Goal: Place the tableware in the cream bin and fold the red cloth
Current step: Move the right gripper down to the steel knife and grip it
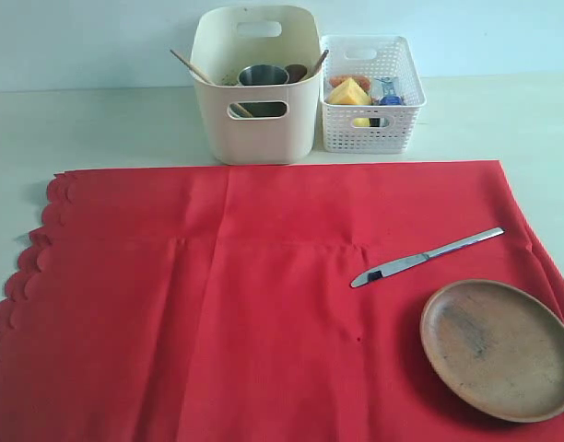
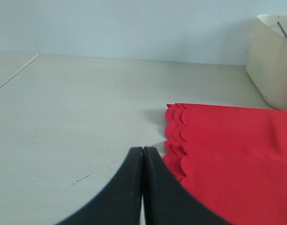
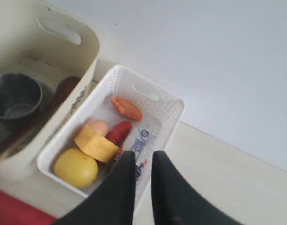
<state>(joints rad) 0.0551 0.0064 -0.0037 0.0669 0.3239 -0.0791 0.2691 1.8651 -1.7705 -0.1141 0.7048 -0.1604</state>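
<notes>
Left gripper [image 2: 142, 152] pinched fully shut, right gripper [image 3: 143, 157] barely parted, steel knife [image 1: 427, 257] and wooden plate [image 1: 499, 348] lower right on red cloth [image 1: 217, 304].

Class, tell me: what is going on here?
A two-armed robot is clearing tableware into the cream bin. The cup is already inside; the knife and plate lie on the unfolded red cloth. Neither gripper holds anything: the left gripper is shut by the cloth's scalloped edge, the right gripper, slightly open, faces the basket.
</notes>
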